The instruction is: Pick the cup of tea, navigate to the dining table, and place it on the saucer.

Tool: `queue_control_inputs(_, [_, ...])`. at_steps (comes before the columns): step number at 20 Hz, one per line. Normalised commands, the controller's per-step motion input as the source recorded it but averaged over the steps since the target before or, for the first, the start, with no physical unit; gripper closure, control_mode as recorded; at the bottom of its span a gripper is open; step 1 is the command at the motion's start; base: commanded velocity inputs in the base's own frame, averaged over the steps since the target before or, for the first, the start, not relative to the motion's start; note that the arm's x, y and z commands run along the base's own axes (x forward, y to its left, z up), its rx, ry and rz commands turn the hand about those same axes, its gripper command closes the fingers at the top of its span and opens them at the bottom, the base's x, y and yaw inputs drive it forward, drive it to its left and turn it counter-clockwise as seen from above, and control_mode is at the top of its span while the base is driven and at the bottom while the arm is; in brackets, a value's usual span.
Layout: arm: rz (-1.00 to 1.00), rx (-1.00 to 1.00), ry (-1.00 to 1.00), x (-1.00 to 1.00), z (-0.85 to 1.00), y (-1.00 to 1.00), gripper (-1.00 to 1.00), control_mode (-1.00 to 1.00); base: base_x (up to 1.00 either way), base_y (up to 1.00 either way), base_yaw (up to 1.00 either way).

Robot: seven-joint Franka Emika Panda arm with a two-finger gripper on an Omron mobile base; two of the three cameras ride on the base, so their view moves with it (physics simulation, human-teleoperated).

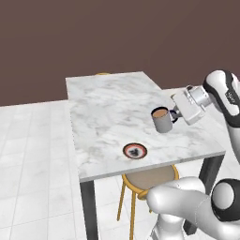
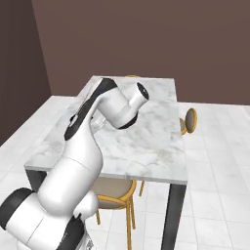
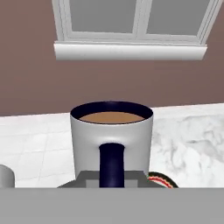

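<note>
In the left base view a round tan stool (image 1: 151,177) with gold legs stands at the lower centre of the frame, tucked under the near edge of the surface (image 1: 108,108), a white marble top with grey veins on dark legs. The saucer (image 1: 135,150), reddish-brown with a dark centre, lies on the marble just above that edge, at the centre of the frame. Up and to the right of it, apart from it, the cup of tea (image 1: 162,119) hangs upright above the marble, brown liquid showing in its mouth. The hand (image 1: 177,113) reaches in from the right of the frame and is closed on the cup's dark handle.

In the hand view the cup (image 3: 112,138) stands at the centre of the frame with its handle facing the camera, and an arc of the saucer (image 3: 162,180) shows at its lower right. Behind it a brown wall carries a white window (image 3: 131,26) across the top of the frame.

In the right base view the arm covers the left of the surface (image 2: 156,127), and a second stool (image 2: 189,120) stands at its right side.
</note>
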Motion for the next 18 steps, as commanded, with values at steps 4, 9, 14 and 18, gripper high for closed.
queue_control_inputs(4, [0.01,0.09,-0.08,0.29,-0.36,0.15,1.00,-1.00,0.00,0.00,0.00])
queue_control_inputs(9, [0.00,0.06,-0.07,0.21,-0.49,0.17,1.00,-1.00,0.00,0.00,0.00])
queue_control_inputs(14, [0.00,0.03,0.00,0.21,-0.40,0.07,1.00,-1.00,0.00,0.00,0.00])
queue_control_inputs(18, [0.00,0.00,0.00,0.19,-0.26,0.14,1.00,-1.00,0.00,0.00,0.00])
